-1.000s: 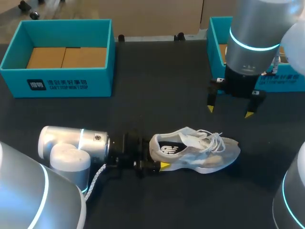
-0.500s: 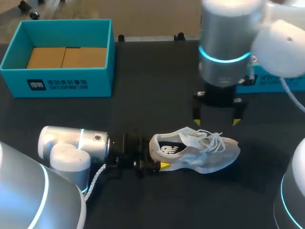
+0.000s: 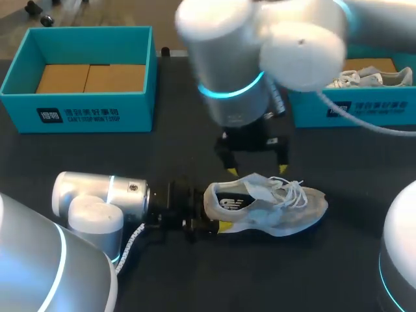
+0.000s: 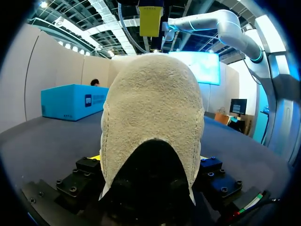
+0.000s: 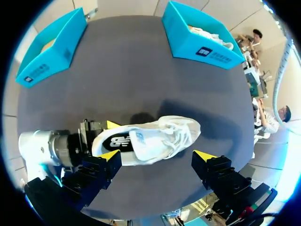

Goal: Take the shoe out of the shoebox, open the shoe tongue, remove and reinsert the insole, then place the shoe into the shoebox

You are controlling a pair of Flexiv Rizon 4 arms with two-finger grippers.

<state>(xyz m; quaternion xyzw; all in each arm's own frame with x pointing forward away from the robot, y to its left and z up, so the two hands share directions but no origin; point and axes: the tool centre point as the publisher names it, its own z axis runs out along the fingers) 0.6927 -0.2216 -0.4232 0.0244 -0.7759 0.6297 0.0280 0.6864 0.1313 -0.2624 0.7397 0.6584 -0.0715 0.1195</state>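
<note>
Even overhead light, soft shadows

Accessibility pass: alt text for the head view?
The left hand grips a white shoe by the heel on the black table, with the right hand open just above its tongue. Teal shoeboxes stand behind, the right shoebox holding a second shoe.

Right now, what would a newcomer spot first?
The pale shoe mid-table, its heel clamped in the left hand. The big right arm reaches past the middle, and the right hand hangs open just above the shoe. At the far edge sit two blue boxes, the left box and the right box.
</note>
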